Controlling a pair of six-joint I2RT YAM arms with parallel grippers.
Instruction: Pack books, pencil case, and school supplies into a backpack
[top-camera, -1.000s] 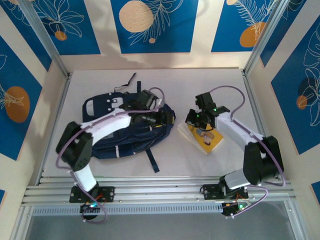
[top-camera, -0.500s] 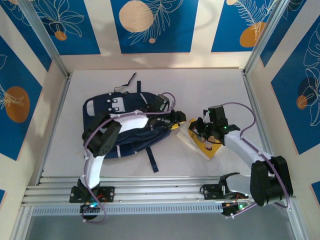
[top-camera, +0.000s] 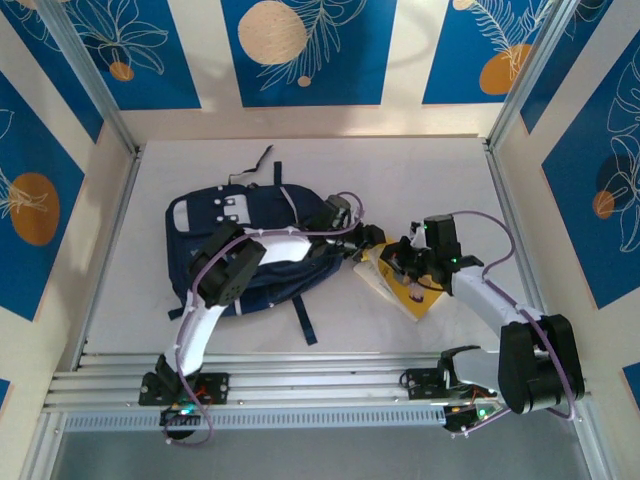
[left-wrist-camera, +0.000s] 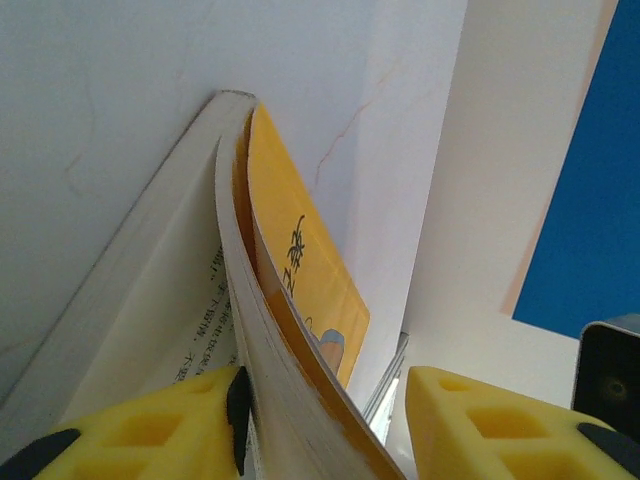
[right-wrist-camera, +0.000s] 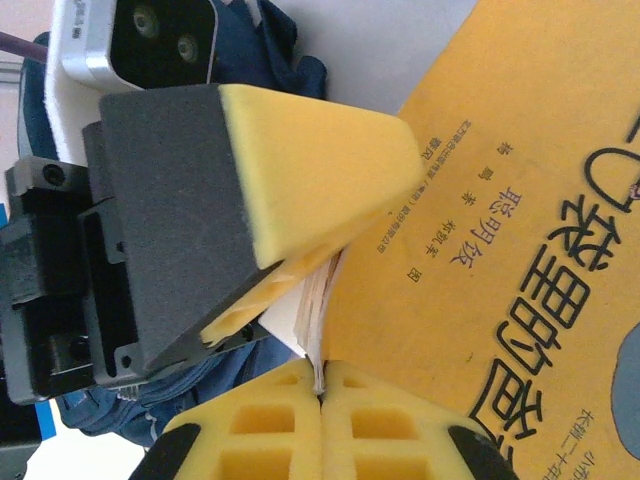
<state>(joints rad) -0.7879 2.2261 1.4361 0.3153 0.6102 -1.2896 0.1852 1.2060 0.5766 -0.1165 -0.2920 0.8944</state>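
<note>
Yellow book (top-camera: 418, 292) lies on the table (top-camera: 430, 180) at 3 o'clock from the navy backpack (top-camera: 200, 225), just beside it. The cover carries Chinese characters in dark print; the wrist views show them rotated and cut off, so they cannot be transcribed. Right gripper (right-wrist-camera: 320, 378): closed, pinching the cover edge near the book's 10 o'clock corner. Left gripper (left-wrist-camera: 325, 395): jaws apart, straddling the lifted cover and pages; one finger (left-wrist-camera: 490, 425) stands clear of the cover.
</note>
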